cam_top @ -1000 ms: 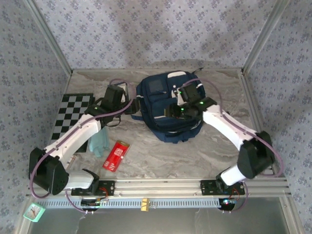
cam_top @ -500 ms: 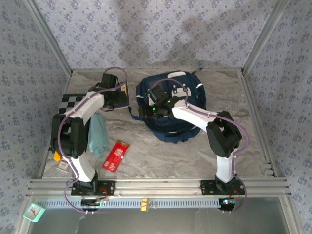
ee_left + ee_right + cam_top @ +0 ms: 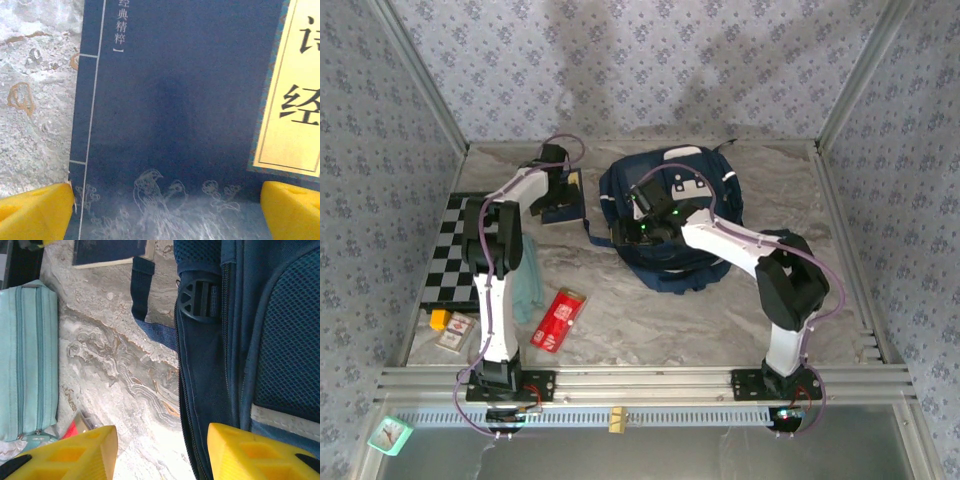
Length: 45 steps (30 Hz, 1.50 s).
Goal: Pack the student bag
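Note:
The student bag [image 3: 695,190], a navy-blue backpack with white trim, lies at the back middle of the table. My right gripper [image 3: 623,232] is at its left edge. In the right wrist view, the gripper [image 3: 162,455] stands open astride the bag's [image 3: 260,340] zipped side seam, one yellow fingertip over the marble and the other over the fabric. My left gripper [image 3: 556,198] reaches to the back left over a thin navy-blue booklet [image 3: 572,208]. Seen from the left wrist, that gripper [image 3: 167,215] is open wide, low over the booklet's cover [image 3: 175,115] with its yellow label.
A chessboard [image 3: 455,250] lies at the left. A teal pencil case [image 3: 525,280] and a red packet [image 3: 558,318] sit to the right of it, with small cards [image 3: 450,332] near the front left corner. The bag's loose strap [image 3: 142,285] trails onto the marble.
My left arm has stretched towards the back and its gripper has opened wider over the booklet. The right gripper has moved from the bag's middle to its left edge.

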### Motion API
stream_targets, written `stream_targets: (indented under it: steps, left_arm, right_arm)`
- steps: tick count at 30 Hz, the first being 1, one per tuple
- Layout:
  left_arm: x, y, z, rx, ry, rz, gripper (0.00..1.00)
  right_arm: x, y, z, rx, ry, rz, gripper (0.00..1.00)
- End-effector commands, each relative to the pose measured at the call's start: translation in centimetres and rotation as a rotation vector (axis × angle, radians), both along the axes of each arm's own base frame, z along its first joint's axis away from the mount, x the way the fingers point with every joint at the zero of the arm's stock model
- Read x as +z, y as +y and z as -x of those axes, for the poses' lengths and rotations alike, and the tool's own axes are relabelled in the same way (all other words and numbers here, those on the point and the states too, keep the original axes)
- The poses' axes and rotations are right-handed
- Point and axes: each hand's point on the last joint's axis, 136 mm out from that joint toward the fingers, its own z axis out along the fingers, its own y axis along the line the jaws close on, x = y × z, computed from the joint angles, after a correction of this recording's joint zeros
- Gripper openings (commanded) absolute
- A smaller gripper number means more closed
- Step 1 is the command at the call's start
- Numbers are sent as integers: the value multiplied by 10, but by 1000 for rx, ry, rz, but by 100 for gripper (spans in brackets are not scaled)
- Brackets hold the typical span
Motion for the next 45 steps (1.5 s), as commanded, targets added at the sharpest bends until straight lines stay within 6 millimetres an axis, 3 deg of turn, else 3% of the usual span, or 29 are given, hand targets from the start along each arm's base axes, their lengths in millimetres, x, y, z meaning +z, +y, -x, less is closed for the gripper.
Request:
stream_targets:
  steps: [1,5,11,16,19,24,28,35,40,45]
  left_arm:
    - [-6,5,14,20,74,-25,94]
    - [-20,0,38,22,117,-31,89]
    - [-33,1,90,9,190,-129,85]
    - [-34,-3,130,-5,219,-144,84]
    - [-35,-16,149,-35,210,-119,84]
    - [-21,-24,179,-32,186,-76,84]
    - [4,-23,187,-34,130,-37,86]
    - [42,-6,174,1,19,51,86]
    - [46,-14,160,-48,-10,128,83]
    - [40,-9,142,-34,-15,158,80]
  right_arm:
    - [10,-10,2,-15,-18,9,52]
    - [9,-13,3,-20,-20,5,52]
    - [10,-11,2,-7,-20,-2,52]
    - [2,-9,4,0,-2,3,52]
    - [0,-4,7,7,10,0,52]
    - [-5,12,13,25,44,-32,52]
    - [-11,26,9,5,96,-57,49]
    - [-38,47,-5,-95,165,-31,44]
    - [-56,63,-11,-161,193,12,42]
    - [-69,81,-13,-210,208,34,43]
